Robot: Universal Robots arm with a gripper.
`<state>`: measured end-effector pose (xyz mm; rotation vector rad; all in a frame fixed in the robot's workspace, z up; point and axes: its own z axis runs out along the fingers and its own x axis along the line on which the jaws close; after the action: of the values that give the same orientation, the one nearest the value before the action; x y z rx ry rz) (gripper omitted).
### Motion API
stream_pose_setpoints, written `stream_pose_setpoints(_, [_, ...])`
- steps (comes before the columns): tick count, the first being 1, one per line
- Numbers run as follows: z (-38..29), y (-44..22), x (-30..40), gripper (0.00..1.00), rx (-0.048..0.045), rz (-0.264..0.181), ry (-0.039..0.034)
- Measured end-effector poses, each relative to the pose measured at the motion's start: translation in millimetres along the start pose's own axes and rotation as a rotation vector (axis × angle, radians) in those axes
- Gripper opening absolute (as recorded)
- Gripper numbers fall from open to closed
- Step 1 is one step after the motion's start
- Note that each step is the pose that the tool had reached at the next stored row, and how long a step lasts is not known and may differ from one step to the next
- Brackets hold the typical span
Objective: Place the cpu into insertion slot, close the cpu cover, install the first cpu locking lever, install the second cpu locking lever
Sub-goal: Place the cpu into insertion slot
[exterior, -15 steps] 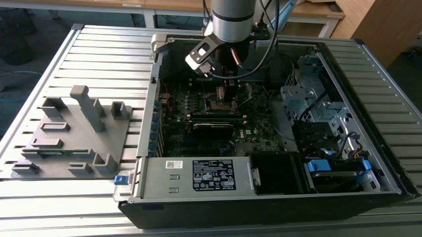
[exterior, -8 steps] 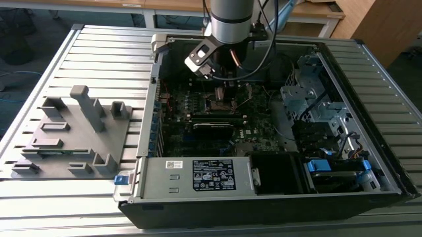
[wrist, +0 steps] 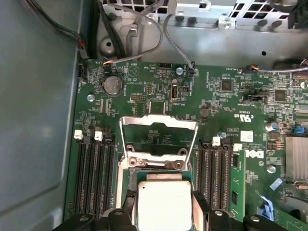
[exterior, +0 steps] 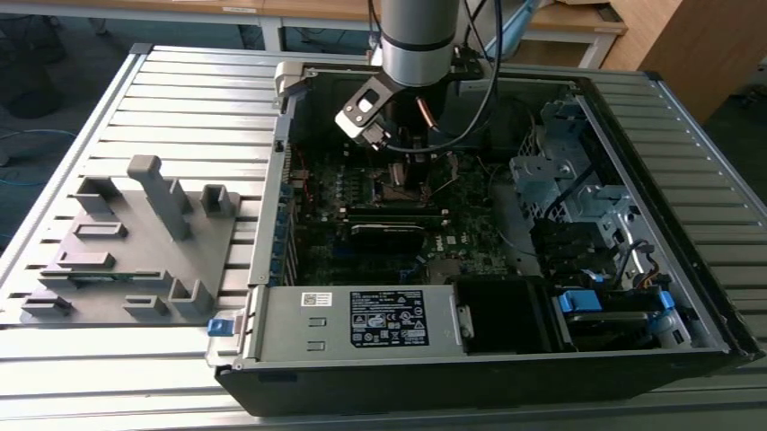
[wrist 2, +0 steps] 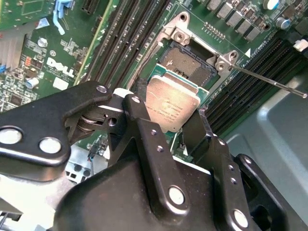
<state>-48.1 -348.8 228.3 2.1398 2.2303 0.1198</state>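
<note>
None of four steps is finished; cpu (wrist 2: 172, 108) is clenched by pincer (wrist 2: 168, 114) over insertion slot (wrist 2: 185, 62); cpu cover (wrist: 159, 121) is seen raised.

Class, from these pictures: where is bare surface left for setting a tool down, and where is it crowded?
Free: the slatted table between the grey fixture and the far edge, and the strip on the exterior view's right of the computer case. Crowded: around the insertion slot, where the gripper holds the cpu between memory slots.
</note>
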Motion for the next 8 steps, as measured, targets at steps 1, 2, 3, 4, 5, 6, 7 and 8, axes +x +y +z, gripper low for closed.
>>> stream_pose_setpoints(1, [0.7, 0.0, 0.8, 0.54, 0.0001, 0.0, -0.0002])
stream_pose_setpoints(2, [1.5, -0.1, 1.3, 0.54, 0.0, 0.0, 0.0001])
stream_pose_setpoints(3, [2.2, -0.1, 1.5, 0.54, -0.0002, 0.002, 0.0001])
stream_pose_setpoints(4, [2.9, -0.1, 1.8, 0.54, -0.0002, 0.005, -0.0001])
stream_pose_setpoints(5, [3.5, -0.3, 2.2, 0.54, -0.0002, 0.008, -0.0006])
stream_pose_setpoints(6, [4.1, -0.4, 2.6, 0.54, -0.0002, 0.011, -0.0009])
stream_pose_setpoints(7, [4.7, -0.7, 3.1, 0.54, -0.0003, 0.013, -0.001])
stream_pose_setpoints(8, [5.4, -1.0, 3.4, 0.54, -0.0004, 0.014, -0.0011])
